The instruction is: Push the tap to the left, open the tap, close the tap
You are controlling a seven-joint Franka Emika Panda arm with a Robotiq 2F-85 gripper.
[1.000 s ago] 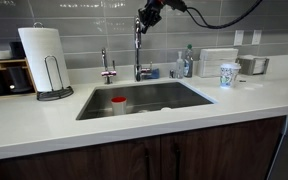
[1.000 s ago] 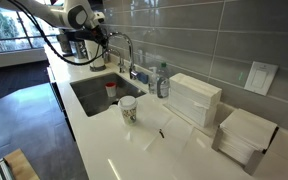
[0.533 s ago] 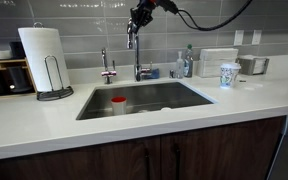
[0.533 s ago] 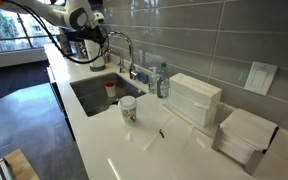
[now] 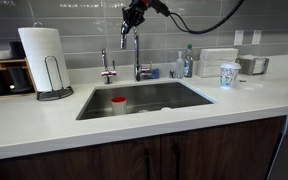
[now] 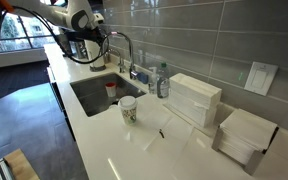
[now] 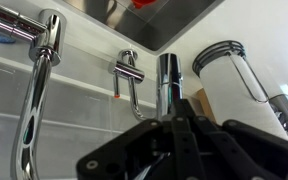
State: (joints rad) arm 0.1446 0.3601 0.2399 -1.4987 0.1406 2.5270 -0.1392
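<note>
The tap [image 5: 137,55] is a tall chrome gooseneck behind the sink; it also shows in an exterior view [image 6: 127,52]. Its spout end hangs left of its base. My gripper [image 5: 130,16] is up at the arch, by the spout end, and shows in an exterior view [image 6: 104,36] too. In the wrist view the fingers [image 7: 170,122] are closed together. The chrome spout end [image 7: 169,85] stands right at their tips, and I cannot tell if they touch. The tap's column [image 7: 42,60] is at the left.
A small chrome tap [image 5: 106,68] stands left of the tall one. The sink [image 5: 184,98] holds a red cup [image 5: 118,104]. A paper towel roll [image 5: 42,55] is left; soap bottles [image 5: 184,65], a paper cup [image 5: 229,74] and a white box [image 5: 216,62] are right.
My gripper and the tap's spout end have swung to the left together over the last second. The fingers stay closed.
</note>
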